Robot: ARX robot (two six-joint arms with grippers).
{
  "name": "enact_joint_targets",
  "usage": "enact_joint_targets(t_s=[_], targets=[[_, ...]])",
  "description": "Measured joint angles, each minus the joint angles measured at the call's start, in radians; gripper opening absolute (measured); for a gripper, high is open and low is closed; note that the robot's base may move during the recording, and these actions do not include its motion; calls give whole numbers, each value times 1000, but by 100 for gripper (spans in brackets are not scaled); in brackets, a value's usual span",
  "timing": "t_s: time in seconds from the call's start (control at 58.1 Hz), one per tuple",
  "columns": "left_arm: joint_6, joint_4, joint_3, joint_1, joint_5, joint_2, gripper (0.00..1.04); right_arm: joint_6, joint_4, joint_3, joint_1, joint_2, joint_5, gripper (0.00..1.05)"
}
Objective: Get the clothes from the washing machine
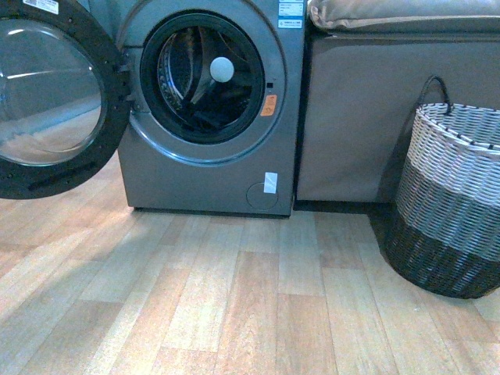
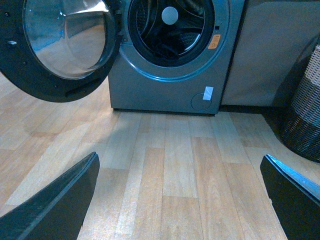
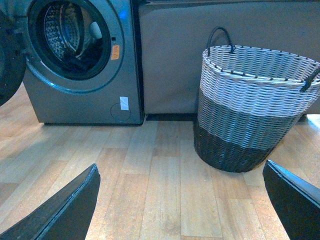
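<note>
Only the right wrist view frames washing machine (image 3: pixel 75 106) and whole basket (image 3: pixel 245 115).

Ahead on my left stands the washing machine (image 1: pixel 203 183), its door (image 1: pixel 47 94) swung out leftward; the clothes (image 1: pixel 205 119) lie inside its drum (image 1: pixel 176 69); the basket (image 1: pixel 453 195) sits on the floor (image 1: pixel 234 297) to my right.

A light wood-plank floor (image 1: pixel 234 312) ran across the room, paler where light fell at the left. A grey unit (image 1: pixel 351 117) with a grey cushion (image 1: pixel 406 12) on top stood behind a woven basket (image 1: pixel 453 195).
</note>
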State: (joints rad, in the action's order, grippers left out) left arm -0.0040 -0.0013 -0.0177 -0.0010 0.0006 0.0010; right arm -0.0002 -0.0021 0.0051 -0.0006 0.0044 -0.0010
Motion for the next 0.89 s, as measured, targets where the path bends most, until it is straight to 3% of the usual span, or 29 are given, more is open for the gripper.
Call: enact_joint_targets(t_s=[0.894], targets=[[0,0,0,0,-1,0,98,0,0,0,0,0,-1,97]])
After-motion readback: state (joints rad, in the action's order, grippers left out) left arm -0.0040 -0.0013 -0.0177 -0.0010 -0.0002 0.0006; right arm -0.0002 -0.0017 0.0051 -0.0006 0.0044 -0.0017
